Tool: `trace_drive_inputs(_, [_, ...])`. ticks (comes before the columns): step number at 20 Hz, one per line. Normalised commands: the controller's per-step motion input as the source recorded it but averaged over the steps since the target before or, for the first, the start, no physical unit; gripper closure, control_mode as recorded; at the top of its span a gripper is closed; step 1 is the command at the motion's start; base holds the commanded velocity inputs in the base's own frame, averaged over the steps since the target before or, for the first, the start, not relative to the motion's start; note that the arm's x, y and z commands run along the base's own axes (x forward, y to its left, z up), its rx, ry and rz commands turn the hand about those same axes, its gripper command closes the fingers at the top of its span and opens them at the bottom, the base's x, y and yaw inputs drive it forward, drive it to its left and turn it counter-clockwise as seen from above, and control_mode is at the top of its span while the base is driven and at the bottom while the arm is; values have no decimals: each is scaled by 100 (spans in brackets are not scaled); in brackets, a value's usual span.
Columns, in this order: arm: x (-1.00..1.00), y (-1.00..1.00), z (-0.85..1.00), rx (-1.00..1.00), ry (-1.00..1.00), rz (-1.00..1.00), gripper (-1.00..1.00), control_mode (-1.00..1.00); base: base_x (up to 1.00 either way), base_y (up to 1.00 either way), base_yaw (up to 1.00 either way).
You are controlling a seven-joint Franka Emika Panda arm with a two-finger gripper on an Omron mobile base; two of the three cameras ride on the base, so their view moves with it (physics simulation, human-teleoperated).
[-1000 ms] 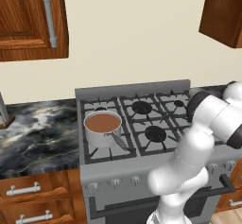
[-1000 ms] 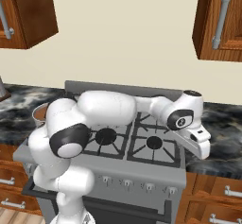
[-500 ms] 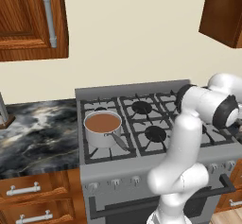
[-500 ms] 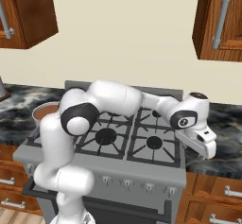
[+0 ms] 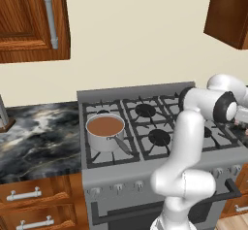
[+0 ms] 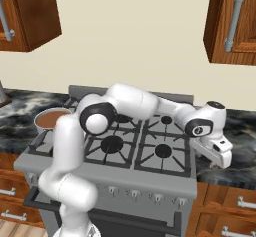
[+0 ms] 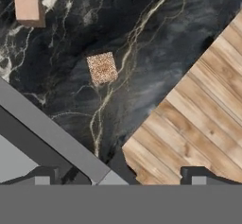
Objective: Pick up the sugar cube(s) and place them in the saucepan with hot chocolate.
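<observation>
Dark marble counter (image 7: 156,38), speckled brown cube (image 7: 102,68) and plain tan cube (image 7: 27,9) well apart

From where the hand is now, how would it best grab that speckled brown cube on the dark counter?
Probably straight down from above, closing the open pincer on two opposite flat sides of the speckled cube. It lies flat on the marble counter with bare stone all round, so each finger has room. The smooth pinkish cube sits well apart and should not get in the way.
</observation>
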Motion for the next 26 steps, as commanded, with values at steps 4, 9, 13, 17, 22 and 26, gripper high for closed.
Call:
trace_drive_inputs(4, [25,-22,-15,0,0,0,-100,-100,0,0,0])
trace_drive_inputs(9, [24,-8,-26,0,0,0,-100,-100,0,0,0])
trace_drive_inputs(13, [24,0,-34,0,0,0,-100,-100,0,0,0])
trace_drive_inputs(17, [14,-9,-32,0,0,0,-100,-100,0,0,0])
trace_drive_inputs(22, [8,-28,-29,0,0,0,-100,-100,0,0,0])
trace_drive_inputs(26, [19,-17,-31,0,0,0,-100,-100,0,0,0])
